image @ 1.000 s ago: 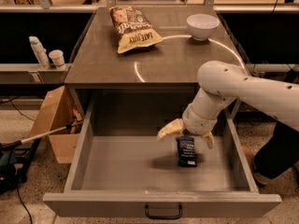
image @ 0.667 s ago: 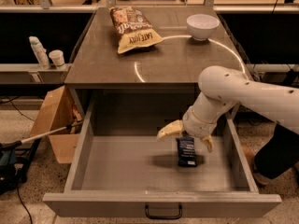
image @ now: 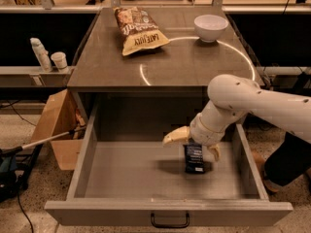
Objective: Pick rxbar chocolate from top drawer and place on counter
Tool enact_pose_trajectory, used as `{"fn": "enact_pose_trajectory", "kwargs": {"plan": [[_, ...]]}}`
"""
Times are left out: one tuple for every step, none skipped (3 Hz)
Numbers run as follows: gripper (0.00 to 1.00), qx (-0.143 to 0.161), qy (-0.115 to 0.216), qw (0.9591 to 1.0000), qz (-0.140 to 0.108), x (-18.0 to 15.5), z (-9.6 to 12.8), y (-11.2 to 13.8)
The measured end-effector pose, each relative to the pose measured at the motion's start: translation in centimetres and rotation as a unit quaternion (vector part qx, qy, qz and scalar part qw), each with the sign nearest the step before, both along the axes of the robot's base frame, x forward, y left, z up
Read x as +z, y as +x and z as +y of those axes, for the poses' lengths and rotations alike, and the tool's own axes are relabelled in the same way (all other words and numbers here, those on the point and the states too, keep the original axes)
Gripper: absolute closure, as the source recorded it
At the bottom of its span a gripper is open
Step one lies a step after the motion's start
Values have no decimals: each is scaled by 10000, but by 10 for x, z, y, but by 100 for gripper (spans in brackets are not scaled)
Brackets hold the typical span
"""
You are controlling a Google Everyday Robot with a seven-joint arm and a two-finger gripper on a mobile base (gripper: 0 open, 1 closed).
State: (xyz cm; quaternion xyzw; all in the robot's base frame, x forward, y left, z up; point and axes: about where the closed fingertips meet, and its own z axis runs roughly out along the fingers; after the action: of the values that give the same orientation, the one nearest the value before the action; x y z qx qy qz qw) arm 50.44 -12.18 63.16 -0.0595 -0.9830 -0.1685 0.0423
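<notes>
The top drawer (image: 121, 171) stands pulled open below the counter (image: 184, 62), with its black handle (image: 170, 221) at the front. The rxbar chocolate (image: 194, 159), dark-wrapped, lies flat on the drawer floor at the right of centre. My gripper (image: 192, 147) reaches down into the drawer right over the bar's far end. Its pale fingers (image: 176, 135) are spread open, one to the left of the bar and one to its right. The white arm comes in from the right.
A tan-and-brown snack bag (image: 140, 29) and a white bowl (image: 210, 27) sit at the back of the counter. A cardboard box (image: 56, 125) stands on the floor to the left of the drawer. A bottle and a cup (image: 46, 57) stand on a left shelf.
The arm's elbow has sunk and shifted slightly right. The gripper and the bar stay in nearly the same place.
</notes>
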Motion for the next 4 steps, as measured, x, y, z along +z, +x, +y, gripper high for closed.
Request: {"fn": "enact_pose_trajectory", "kwargs": {"plan": [[0, -325, -7, 9994, -120, -7, 0, 1], [0, -897, 28, 9953, -363, -21, -3, -7], [0, -1315, 113, 9891, -649, -30, -6, -5], [0, -1315, 113, 9891, -649, -30, -6, -5]]}}
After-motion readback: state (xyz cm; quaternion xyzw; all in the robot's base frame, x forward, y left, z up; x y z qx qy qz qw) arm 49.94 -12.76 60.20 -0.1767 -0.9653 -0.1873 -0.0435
